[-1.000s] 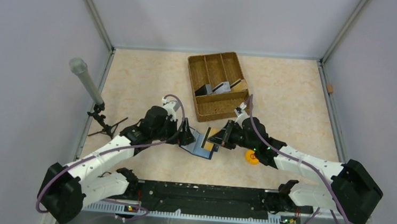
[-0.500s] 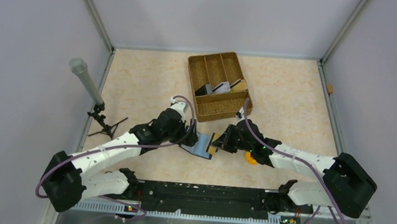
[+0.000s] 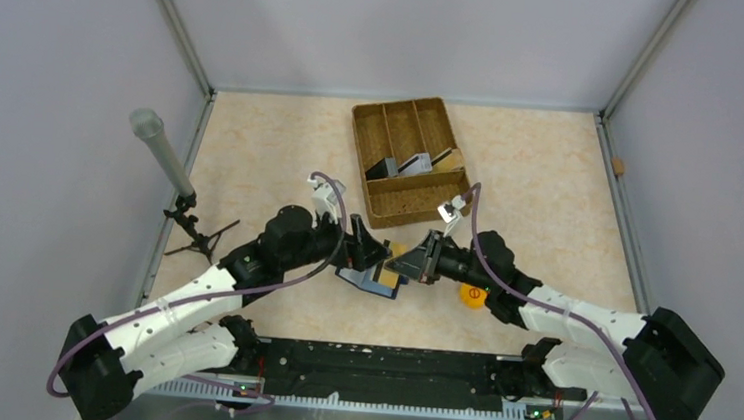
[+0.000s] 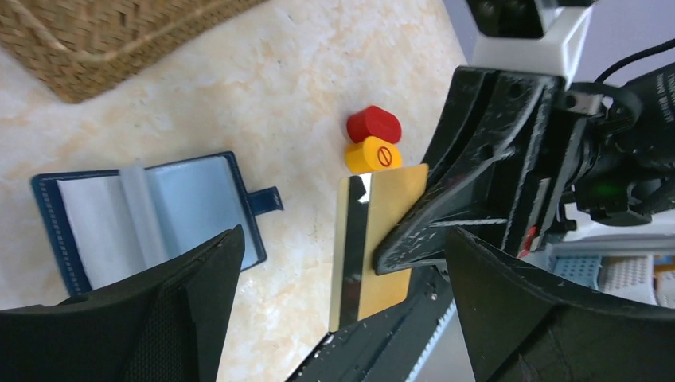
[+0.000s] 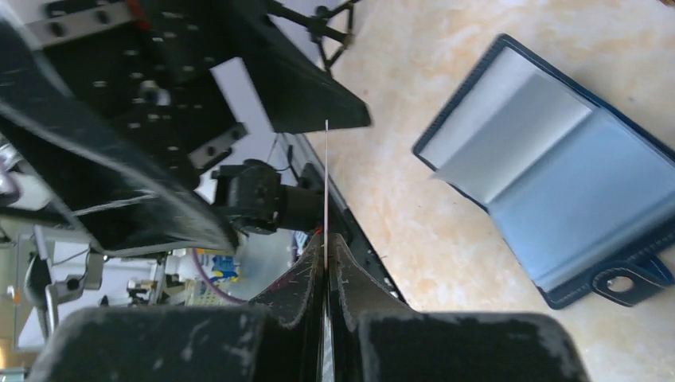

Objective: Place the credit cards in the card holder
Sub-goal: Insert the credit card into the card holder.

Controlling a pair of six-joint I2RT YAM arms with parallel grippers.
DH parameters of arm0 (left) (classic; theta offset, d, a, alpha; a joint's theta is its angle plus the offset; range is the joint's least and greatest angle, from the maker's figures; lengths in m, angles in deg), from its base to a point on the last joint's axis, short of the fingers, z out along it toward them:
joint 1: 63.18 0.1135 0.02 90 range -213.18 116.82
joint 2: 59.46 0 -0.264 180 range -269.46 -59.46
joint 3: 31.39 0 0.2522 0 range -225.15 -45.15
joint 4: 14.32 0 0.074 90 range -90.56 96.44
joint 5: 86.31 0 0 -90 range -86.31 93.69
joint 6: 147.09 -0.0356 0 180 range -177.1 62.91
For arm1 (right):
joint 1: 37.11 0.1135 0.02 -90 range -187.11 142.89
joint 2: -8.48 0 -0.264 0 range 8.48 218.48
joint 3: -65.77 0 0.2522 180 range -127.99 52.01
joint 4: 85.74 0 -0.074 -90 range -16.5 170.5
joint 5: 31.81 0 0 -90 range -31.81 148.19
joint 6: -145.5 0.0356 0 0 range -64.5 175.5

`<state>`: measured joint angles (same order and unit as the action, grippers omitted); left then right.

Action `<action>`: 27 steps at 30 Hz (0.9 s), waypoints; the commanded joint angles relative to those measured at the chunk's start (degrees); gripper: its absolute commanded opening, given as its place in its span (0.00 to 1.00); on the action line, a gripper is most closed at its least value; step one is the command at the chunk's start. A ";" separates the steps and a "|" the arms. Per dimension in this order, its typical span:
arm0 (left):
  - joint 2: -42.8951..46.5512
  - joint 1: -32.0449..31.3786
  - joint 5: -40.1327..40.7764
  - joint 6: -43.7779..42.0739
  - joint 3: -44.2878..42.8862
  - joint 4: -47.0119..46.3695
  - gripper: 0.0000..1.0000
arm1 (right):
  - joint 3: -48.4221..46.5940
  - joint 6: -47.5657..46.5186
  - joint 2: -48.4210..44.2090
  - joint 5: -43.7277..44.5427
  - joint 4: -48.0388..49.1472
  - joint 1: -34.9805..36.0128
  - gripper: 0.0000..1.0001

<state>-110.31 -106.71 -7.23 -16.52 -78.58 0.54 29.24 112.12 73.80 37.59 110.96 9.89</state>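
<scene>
The right gripper (image 5: 325, 243) was pinched tight on one end of a gold credit card (image 4: 380, 231) held on edge, facing the left gripper (image 3: 365, 253), whose jaws stood wide and empty, well above the card holder (image 5: 557, 183) lying open toward the table's (image 3: 551, 184) near edge.

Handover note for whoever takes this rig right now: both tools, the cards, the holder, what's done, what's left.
Left tool: open, holding nothing, well above the card holder.
Right tool: shut on a gold card, held on edge above the table.
Card holder: lying open on the table, no card visible inside.
Grey cards: in the woven tray.
Done: one card picked up. Left: slot it in, then fetch the rest.
</scene>
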 commanded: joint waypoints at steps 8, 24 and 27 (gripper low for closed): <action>5.76 3.54 -15.22 9.50 5.81 -15.83 0.75 | 1.96 -1.77 -6.25 -5.32 13.18 -0.56 0.00; 4.18 3.88 -21.07 12.06 7.21 -20.54 0.03 | 0.19 -2.63 -6.28 -8.14 10.81 -0.59 0.00; 4.10 3.89 -20.67 11.88 6.80 -19.34 0.00 | -0.88 -4.40 -6.78 -6.23 5.47 -0.58 0.24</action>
<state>-106.24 -102.79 -27.21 -4.89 -71.74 -15.50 30.88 110.83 68.47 29.85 120.66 9.69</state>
